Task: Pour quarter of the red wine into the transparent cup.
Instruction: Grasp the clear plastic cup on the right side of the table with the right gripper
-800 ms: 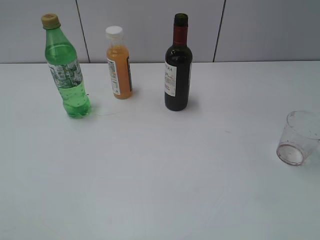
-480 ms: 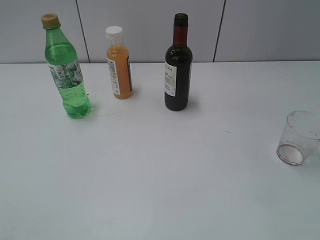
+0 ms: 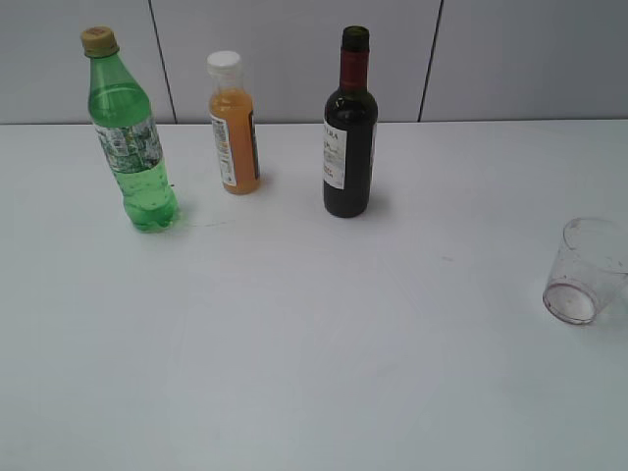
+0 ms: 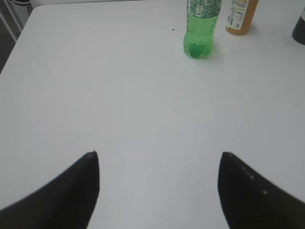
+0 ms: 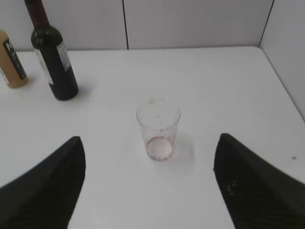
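The red wine bottle (image 3: pixel 349 128), dark glass with a red foil neck and white label, stands upright at the back middle of the white table; it also shows in the right wrist view (image 5: pixel 52 57). The transparent cup (image 3: pixel 585 272) stands upright near the right edge, with a reddish stain at its base; the right wrist view shows it straight ahead (image 5: pixel 158 129). My right gripper (image 5: pixel 150 183) is open and empty, short of the cup. My left gripper (image 4: pixel 158 186) is open and empty over bare table. Neither gripper shows in the exterior view.
A green plastic bottle (image 3: pixel 130 132) stands at the back left, with an orange juice bottle (image 3: pixel 234 126) with a white cap to its right. Both show at the top of the left wrist view. A grey panelled wall (image 3: pixel 491 59) runs behind the table.
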Controlling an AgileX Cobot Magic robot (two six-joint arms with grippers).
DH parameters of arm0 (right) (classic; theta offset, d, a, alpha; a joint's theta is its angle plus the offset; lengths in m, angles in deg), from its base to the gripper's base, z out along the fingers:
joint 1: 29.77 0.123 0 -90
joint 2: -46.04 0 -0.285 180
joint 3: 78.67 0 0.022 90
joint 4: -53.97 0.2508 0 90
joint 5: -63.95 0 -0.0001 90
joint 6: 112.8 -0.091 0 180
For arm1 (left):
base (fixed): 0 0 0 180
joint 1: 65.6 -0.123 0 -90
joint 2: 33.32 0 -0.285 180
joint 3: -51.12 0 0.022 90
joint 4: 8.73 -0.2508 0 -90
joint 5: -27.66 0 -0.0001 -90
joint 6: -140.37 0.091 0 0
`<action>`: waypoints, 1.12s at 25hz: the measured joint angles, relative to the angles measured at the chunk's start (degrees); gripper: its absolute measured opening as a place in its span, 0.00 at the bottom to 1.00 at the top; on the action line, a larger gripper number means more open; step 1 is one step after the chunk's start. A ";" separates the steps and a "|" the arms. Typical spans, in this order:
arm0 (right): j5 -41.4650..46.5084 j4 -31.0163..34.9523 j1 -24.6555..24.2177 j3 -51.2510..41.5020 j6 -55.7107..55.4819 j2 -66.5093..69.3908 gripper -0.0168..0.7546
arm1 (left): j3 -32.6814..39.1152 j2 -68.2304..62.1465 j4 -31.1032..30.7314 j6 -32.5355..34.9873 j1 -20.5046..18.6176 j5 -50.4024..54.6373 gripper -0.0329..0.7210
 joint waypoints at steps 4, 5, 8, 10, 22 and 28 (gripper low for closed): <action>-8.57 0.00 0.00 0.00 0.00 5.94 0.90 | 0.00 0.00 0.00 0.00 0.00 0.00 0.82; -10.79 0.00 0.00 0.00 0.00 7.80 0.90 | 0.00 0.00 0.00 0.00 0.00 0.00 0.82; -16.90 0.00 0.00 0.00 0.00 13.20 0.90 | 0.00 0.00 0.00 0.00 0.00 0.00 0.82; -20.82 0.00 0.00 0.00 0.38 16.66 0.90 | 0.00 0.00 0.00 0.00 0.00 0.00 0.82; -45.95 3.39 0.00 -11.37 4.90 33.08 0.89 | 0.00 0.00 0.00 0.00 0.00 0.00 0.82; -53.36 4.66 0.00 -16.12 4.73 36.94 0.86 | 0.00 0.00 0.00 0.00 0.00 0.00 0.82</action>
